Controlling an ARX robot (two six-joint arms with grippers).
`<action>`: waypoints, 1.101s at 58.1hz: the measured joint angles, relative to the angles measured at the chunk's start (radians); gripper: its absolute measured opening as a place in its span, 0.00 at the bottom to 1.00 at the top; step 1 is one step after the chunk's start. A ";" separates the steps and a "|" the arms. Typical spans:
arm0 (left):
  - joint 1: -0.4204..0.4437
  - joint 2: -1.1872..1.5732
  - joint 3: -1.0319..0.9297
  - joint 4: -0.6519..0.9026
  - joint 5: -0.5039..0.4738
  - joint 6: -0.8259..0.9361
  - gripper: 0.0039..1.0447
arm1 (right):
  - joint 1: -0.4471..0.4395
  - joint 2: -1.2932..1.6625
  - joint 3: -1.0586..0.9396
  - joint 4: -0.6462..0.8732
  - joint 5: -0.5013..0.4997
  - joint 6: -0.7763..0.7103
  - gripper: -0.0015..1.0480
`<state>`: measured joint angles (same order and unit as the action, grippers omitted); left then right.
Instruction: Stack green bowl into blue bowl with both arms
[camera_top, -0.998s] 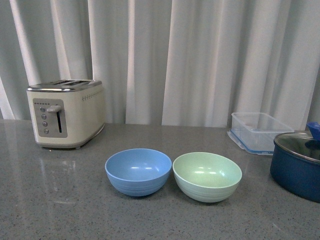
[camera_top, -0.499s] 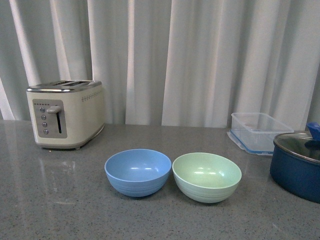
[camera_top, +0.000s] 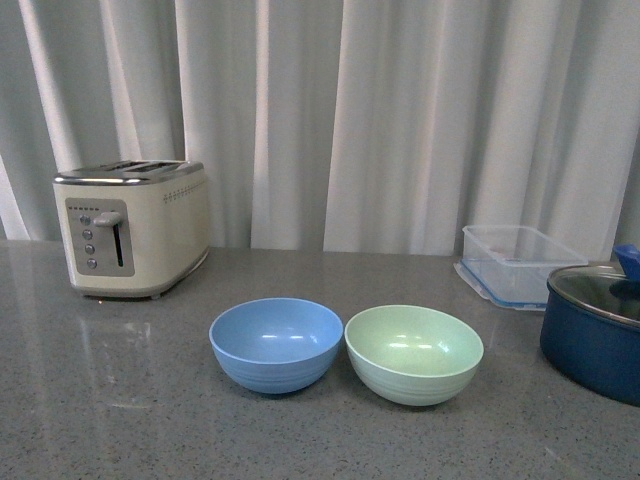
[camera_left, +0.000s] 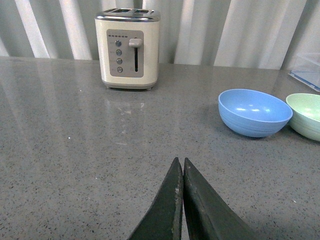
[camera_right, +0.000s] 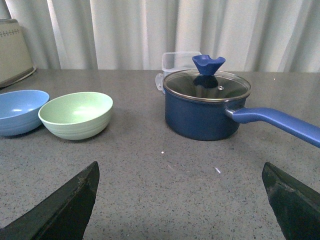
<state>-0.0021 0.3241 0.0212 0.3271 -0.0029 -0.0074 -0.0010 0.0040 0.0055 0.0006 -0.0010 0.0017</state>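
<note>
The blue bowl (camera_top: 276, 343) and the green bowl (camera_top: 414, 352) sit side by side on the grey counter, rims almost touching, blue on the left. Both are upright and empty. Neither arm shows in the front view. My left gripper (camera_left: 179, 162) is shut and empty, low over bare counter, well short of the blue bowl (camera_left: 254, 111) and the green bowl (camera_left: 306, 115). My right gripper (camera_right: 181, 172) is wide open and empty over bare counter, with the green bowl (camera_right: 76, 114) and the blue bowl (camera_right: 20, 110) ahead to one side.
A cream toaster (camera_top: 132, 226) stands at the back left. A clear plastic container (camera_top: 519, 264) sits at the back right. A dark navy lidded pot (camera_top: 598, 328) stands right of the green bowl, its long handle (camera_right: 279, 123) pointing sideways in the right wrist view.
The front view shifts very slightly. The bowls stay in place.
</note>
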 joint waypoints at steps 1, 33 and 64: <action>0.000 -0.008 0.000 -0.008 0.000 0.000 0.03 | 0.000 0.000 0.000 0.000 0.000 0.000 0.90; 0.000 -0.214 0.000 -0.235 0.000 0.000 0.03 | 0.000 0.000 0.000 0.000 0.000 0.000 0.90; 0.000 -0.320 0.000 -0.327 0.003 0.000 0.50 | 0.048 0.409 0.274 -0.538 -0.016 0.095 0.90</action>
<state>-0.0021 0.0036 0.0212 0.0006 0.0002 -0.0071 0.0471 0.4133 0.2790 -0.5373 -0.0174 0.0971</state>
